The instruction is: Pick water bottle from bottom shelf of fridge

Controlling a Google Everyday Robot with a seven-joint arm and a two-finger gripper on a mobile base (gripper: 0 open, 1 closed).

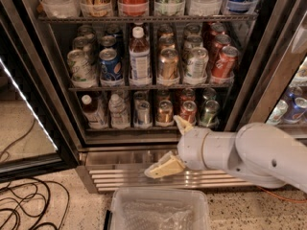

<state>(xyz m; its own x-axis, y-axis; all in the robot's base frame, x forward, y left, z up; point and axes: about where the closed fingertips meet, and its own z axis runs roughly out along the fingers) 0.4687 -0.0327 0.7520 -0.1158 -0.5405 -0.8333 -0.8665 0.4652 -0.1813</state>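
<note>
Water bottle sits at 10 o'clock from my gripper | gripper wide open, holding nothing | I might bump the dark drink bottle at its 9 o'clock

Your gripper hangs before the fridge base. Up-left of it and behind, the water bottle stands on the bottom shelf. A bin sits just below.

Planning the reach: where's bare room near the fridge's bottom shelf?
Bare: brushed steel sill left of the cream claw, below the dark wire bottom shelf. That shelf is crowded; the small clear water bottle stands between a dark-drink bottle and silver can.
</note>
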